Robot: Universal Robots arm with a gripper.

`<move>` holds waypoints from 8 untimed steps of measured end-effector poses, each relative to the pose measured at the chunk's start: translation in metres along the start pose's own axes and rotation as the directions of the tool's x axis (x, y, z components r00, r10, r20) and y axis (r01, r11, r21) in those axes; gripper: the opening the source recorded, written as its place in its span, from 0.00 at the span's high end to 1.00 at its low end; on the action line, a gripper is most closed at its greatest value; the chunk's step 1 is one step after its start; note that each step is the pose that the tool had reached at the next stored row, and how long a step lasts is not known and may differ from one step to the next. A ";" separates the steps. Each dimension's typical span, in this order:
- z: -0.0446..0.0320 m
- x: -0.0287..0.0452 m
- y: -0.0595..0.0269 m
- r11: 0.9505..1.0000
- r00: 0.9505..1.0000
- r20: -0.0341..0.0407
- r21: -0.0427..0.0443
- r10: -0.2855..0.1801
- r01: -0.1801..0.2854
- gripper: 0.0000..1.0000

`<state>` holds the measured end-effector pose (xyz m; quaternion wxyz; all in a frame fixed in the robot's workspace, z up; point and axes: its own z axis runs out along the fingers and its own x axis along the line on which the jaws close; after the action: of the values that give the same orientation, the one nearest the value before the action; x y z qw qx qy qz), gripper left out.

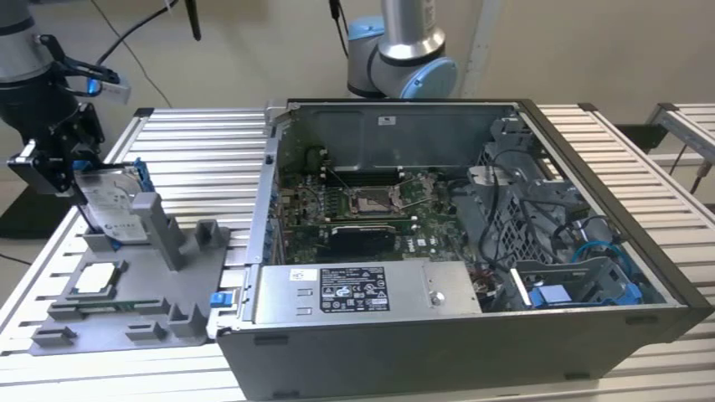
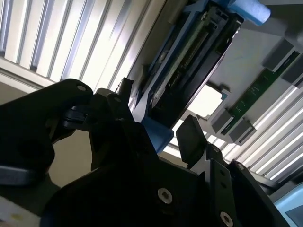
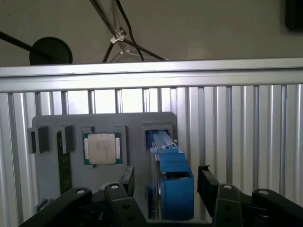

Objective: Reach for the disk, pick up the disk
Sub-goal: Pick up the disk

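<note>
A ribbed metal table [image 1: 190, 142] carries a grey holder [image 1: 134, 327] at the exterior view's left. A square chip [image 1: 95, 278] and a green stick [image 1: 112, 306] lie nearest in it. Behind them the disk [image 1: 112, 201] stands upright in its slot. The gripper [image 3: 165, 182] straddles the disk's top edge, jaws spread with a gap on each side. Further right sits an open computer case [image 1: 447, 209].

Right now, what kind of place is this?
Probably a robot lab or workshop for working on computers: an open computer case on a slatted metal table, a gray tray holding the disk, and a robot arm behind.
</note>
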<state>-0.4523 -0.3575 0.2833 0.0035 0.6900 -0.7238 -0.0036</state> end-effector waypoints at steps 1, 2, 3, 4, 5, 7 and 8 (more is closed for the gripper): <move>0.0017 0.0000 0.0000 1.000 1.000 0.000 0.000 0.000 0.000 0.00; 0.0034 0.0000 -0.0001 1.000 1.000 0.000 0.000 0.000 0.000 0.00; 0.0051 0.0000 -0.0001 1.000 1.000 0.000 0.000 0.000 0.000 0.00; 0.0068 0.0000 -0.0001 1.000 1.000 0.000 0.000 0.000 0.000 0.00; 0.0082 0.0000 -0.0001 1.000 1.000 0.000 0.000 0.000 0.000 0.00; 0.0109 -0.0001 -0.0001 1.000 1.000 0.000 0.000 0.000 0.000 0.00; 0.0121 -0.0001 -0.0001 1.000 1.000 0.000 0.000 0.000 0.000 0.00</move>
<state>-0.4523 -0.3574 0.2712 0.0035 0.6900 -0.7238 -0.0036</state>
